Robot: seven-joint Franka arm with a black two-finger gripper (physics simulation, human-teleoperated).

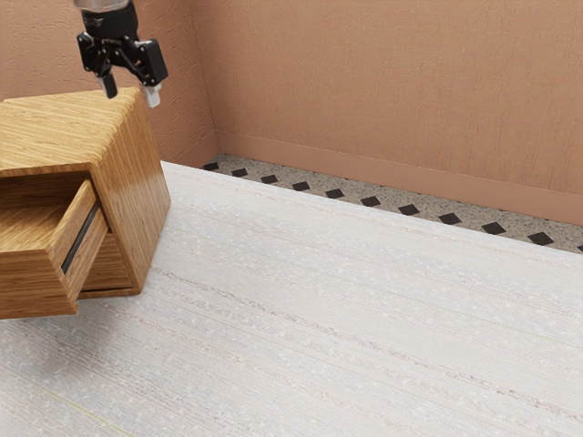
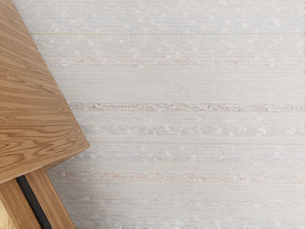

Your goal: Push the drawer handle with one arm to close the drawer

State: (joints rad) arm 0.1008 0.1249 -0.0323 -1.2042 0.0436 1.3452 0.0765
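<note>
1. Leftmost in the exterior view: light-brown wood-grain drawer (image 1: 32, 284), standing well out from the front of the boxy wooden cabinet (image 1: 132, 200); its black side runner (image 1: 80, 238) is exposed; handle not made out, presumably on the outward face.
2. Next rightward: black two-finger gripper (image 1: 132, 93), near the cabinet's upper far corner; claw released, fingers apart, nothing between them; contact with the drawer: none.
3. Step in hand, as judged: approach the handle; carry the hand round to the outward side of the drawer first, keeping above the cabinet top until past it; then lower to handle height.
4. Push: closing the fingers beforehand likely gives a firmer, narrower nose; press near the middle of the front, straight along the runners; an off-centre shove may skew the drawer or make it bind; slow, even pressure until the front meets the cabinet.
5. Edges to mind: the drawer's raised side wall and the cabinet's top corner (image 2: 87, 145), sharp in the wrist view; a low, direct sweep could clip either, or shift the cabinet.
6. Open room: broad pale striped surface (image 1: 346, 309) to the exterior view's right of the cabinet; looks a suitable detour; plain terracotta wall (image 1: 392, 91) behind, so swing away from it.
</note>
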